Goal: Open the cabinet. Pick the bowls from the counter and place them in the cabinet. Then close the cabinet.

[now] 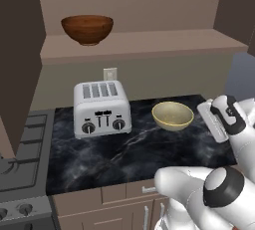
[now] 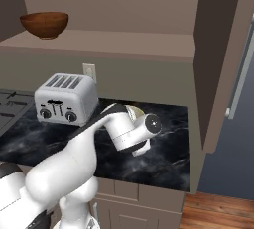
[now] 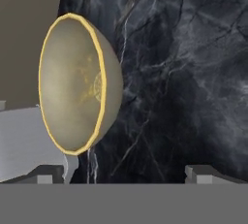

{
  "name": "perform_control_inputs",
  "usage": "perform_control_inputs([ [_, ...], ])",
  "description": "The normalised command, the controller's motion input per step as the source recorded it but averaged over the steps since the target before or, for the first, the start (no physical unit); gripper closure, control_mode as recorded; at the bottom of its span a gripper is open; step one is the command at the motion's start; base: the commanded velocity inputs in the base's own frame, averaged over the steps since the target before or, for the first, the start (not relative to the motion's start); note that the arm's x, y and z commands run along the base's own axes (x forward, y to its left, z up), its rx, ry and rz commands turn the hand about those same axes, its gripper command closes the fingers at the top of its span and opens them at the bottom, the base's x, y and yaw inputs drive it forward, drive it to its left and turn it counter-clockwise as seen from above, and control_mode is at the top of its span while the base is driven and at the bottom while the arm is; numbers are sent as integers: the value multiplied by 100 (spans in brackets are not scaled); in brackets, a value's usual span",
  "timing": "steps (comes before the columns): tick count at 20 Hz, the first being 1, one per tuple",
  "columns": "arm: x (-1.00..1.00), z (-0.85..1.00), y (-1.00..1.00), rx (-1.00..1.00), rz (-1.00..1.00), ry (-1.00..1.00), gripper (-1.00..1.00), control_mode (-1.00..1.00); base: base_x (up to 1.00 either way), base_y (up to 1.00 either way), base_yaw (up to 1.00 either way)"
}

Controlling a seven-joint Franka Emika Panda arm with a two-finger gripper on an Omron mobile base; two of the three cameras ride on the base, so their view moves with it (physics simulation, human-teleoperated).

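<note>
1. The setting is a kitchen: a black marble-look tabletop (image 1: pixel 124 149) with white veins, above brown drawers, with a grey stove top (image 1: pixel 22 154) at its left end.
2. The wall cabinet (image 1: pixel 149 45) above stands open; its doors are swung out to either side and the plain brown shelf is exposed.
3. The reddish-brown wooden bowl (image 1: pixel 87 29) sits upright on the left part of that shelf.
4. The cream-yellow bowl (image 1: pixel 173 115) rests upright on the tabletop, just right of the silver four-slot toaster (image 1: pixel 101 108) and apart from it.
5. The claw (image 3: pixel 131 177) hovers over the tabletop near the yellow bowl's right side. Its fingers are spread wide apart and hold nothing; in the hand view the bowl lies beside the left fingertip (image 3: pixel 48 175).
</note>
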Motion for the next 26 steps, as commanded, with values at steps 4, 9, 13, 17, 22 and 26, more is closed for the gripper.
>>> perform_control_inputs([
  [4, 23, 0, 0, 0, -3, 0, -100, -100, 0, 0, 0],
  [9, 33, 0, 0, 0, -1, 0, -100, -100, 0, 0, 0],
  [13, 40, -3, 0, 0, 0, 0, -100, -100, 0, 0, 0],
  [17, 44, -26, 0, 0, 0, 3, -100, -100, 0, 0, 0],
  [22, 37, -23, 0, 0, 0, 2, -100, -100, 0, 0, 0],
  [26, 21, -21, 0, 0, 0, 0, -100, -100, 0, 0, 0],
])
